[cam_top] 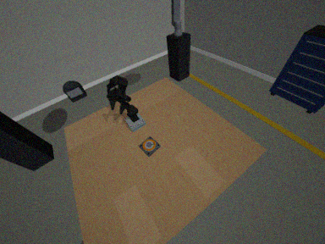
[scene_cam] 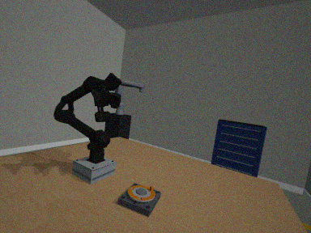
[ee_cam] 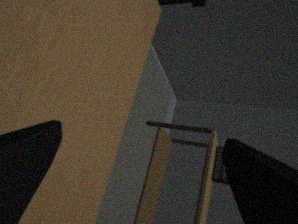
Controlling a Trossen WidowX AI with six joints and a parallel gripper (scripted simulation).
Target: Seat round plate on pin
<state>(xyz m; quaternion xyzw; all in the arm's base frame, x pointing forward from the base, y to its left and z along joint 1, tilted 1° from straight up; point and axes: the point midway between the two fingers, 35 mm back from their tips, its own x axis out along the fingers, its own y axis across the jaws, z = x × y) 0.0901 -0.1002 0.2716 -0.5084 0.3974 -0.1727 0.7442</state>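
Exterior view: round plate point(scene_cam: 140, 193), orange ring around a grey centre, orange tab point(scene_cam: 151, 188) upright at its rim, sits on the dark square base point(scene_cam: 139, 201) on the table; gripper point(ee_cam: 142, 170) raised well apart, fingers spread, holding nothing.

Top view: high and far, angled down across the whole worktop point(cam_top: 178, 178) toward a room corner; arm point(cam_top: 118, 97) and base point(cam_top: 149, 146) small near centre. Exterior view: low, near worktop level, much nearer, facing arm point(scene_cam: 87, 121) and base point(scene_cam: 139, 199) with back walls behind. Both share arm, base, blue rack point(cam_top: 301, 74). Wrist view: between wide-spread pincer point(ee_cam: 140, 170) fingers, facing worktop edge and floor.
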